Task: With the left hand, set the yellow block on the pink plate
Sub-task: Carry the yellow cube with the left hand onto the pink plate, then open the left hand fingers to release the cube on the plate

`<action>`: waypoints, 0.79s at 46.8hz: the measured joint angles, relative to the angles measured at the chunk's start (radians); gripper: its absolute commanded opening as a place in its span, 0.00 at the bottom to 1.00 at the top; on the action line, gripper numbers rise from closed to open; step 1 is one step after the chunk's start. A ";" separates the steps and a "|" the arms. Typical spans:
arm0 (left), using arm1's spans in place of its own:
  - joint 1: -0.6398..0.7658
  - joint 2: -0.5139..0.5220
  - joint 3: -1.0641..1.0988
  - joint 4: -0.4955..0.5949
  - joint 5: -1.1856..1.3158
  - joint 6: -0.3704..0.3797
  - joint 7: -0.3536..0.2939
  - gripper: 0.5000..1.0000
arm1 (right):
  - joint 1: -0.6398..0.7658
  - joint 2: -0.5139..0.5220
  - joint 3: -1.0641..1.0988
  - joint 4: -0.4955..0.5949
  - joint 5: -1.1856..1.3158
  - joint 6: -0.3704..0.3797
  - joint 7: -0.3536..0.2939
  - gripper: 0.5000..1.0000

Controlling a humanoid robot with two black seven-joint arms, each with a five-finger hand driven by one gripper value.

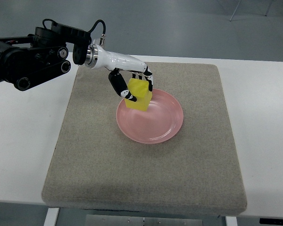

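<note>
One left hand [132, 84] had its fingers clamped on the yellow block [138, 94], which hung slightly tilted, long axis near vertical, below the palm over the pink plate's [155, 129] upper-left rim.

Bright, even light falls from overhead and casts only soft, short shadows. The pink plate [150, 117] carries a pale sheen along its inner rim, with a faint shadow just beside its near edge on the grey mat [146, 174]. The white table [264, 141] around the mat looks nearly washed out. Focus is sharp throughout, with no visible blur.
</note>
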 measured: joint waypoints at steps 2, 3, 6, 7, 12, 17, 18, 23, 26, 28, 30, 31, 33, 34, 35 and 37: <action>0.004 -0.025 0.001 -0.001 0.002 0.000 0.000 0.00 | 0.000 0.000 0.000 0.000 0.000 0.000 0.000 0.85; 0.005 -0.032 0.001 -0.001 0.003 0.000 0.000 0.00 | 0.000 0.000 0.000 0.000 0.000 0.000 0.000 0.85; 0.010 -0.043 0.002 -0.001 0.005 0.000 0.000 0.00 | 0.000 0.000 0.000 0.000 0.000 0.000 0.000 0.85; 0.013 -0.045 0.002 -0.001 0.006 0.000 0.000 0.00 | 0.000 0.000 0.000 0.000 0.000 0.000 0.000 0.85; 0.032 -0.062 0.004 0.009 0.035 0.002 0.001 0.00 | 0.000 0.000 0.000 0.000 0.000 0.000 0.000 0.85; 0.045 -0.069 0.004 0.011 0.083 0.006 0.002 0.00 | 0.000 0.000 0.000 0.000 0.000 0.000 0.000 0.85; 0.046 -0.069 0.004 0.013 0.088 0.006 0.003 0.00 | 0.000 0.000 0.000 0.000 0.000 0.000 0.000 0.85; 0.047 -0.069 0.003 0.016 0.095 0.008 0.003 0.00 | 0.000 0.000 0.000 0.000 0.000 0.000 0.000 0.85; 0.047 -0.069 0.003 0.016 0.095 0.010 0.003 0.00 | 0.000 0.000 0.000 0.000 0.000 0.000 0.000 0.85; 0.047 -0.069 0.003 0.017 0.095 0.010 0.003 0.00 | 0.000 0.000 0.000 0.000 0.000 0.000 0.000 0.85; 0.047 -0.069 0.003 0.019 0.095 0.011 0.003 0.00 | 0.000 0.000 0.000 0.000 0.000 0.000 0.000 0.85; 0.048 -0.069 0.003 0.020 0.095 0.012 0.003 0.00 | 0.000 0.000 0.000 0.000 0.000 0.000 0.000 0.85; 0.049 -0.069 0.003 0.021 0.095 0.012 0.003 0.00 | 0.000 0.000 0.000 0.001 0.000 0.000 0.000 0.85; 0.049 -0.069 0.003 0.021 0.095 0.013 0.003 0.07 | 0.000 0.000 0.000 0.000 0.000 0.000 0.000 0.85; 0.049 -0.069 0.002 0.021 0.095 0.014 0.003 0.17 | 0.000 0.000 0.000 0.000 0.000 0.000 0.000 0.85; 0.052 -0.069 0.001 0.021 0.095 0.015 0.003 0.34 | 0.000 0.000 0.000 0.000 0.000 0.000 0.000 0.85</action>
